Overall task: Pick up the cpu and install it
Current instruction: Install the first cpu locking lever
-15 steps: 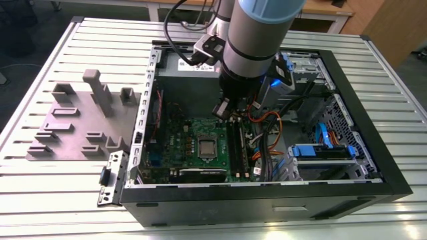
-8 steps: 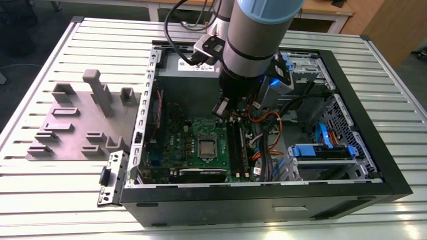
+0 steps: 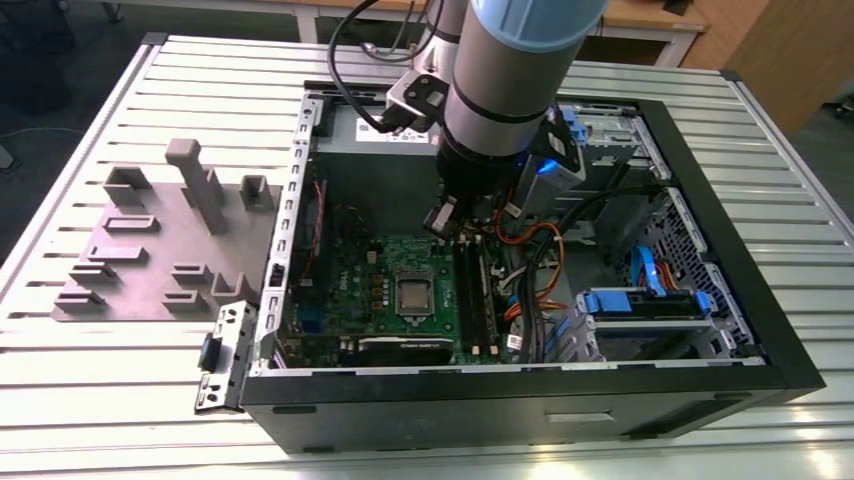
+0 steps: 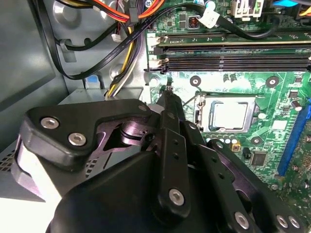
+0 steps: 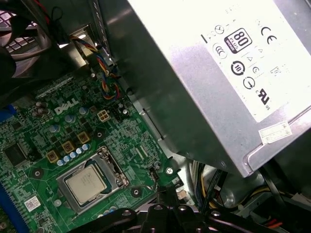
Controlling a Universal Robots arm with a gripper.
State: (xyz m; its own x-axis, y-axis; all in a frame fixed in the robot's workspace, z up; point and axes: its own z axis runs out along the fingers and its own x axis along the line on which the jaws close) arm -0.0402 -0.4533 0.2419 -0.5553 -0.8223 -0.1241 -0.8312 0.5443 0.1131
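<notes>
Computer case (image 3: 747,372): we see it lying open on the slatted metal table (image 3: 80,400), with a grey fixture plate (image 3: 147,260) on the exterior view's left of it.
Arm (image 3: 514,90): we have it reaching down into the case, above the board.
Power supply (image 5: 209,73): its metal box sits close beside our wrist, a tight wall to keep off when we move.
Motherboard (image 3: 400,285): green, flat on the case floor, with the memory slots (image 4: 233,56) running just beside the socket.
Gripper (image 4: 167,97): in the second wrist view the black fingers come together to a narrow tip with nothing between them, so we read it as pressed together and empty; it hangs above the board near the socket, apart from the chip.
Socket frame (image 4: 206,114): the metal frame surrounds the chip in both wrist views.
Cpu (image 4: 230,115): its pale silver top already lies inside the socket, square to the frame.
Doing this well: we judge the chip seated, so any touch should be straight down, light and centred; a skewed press could hurt the contacts beneath.
</notes>
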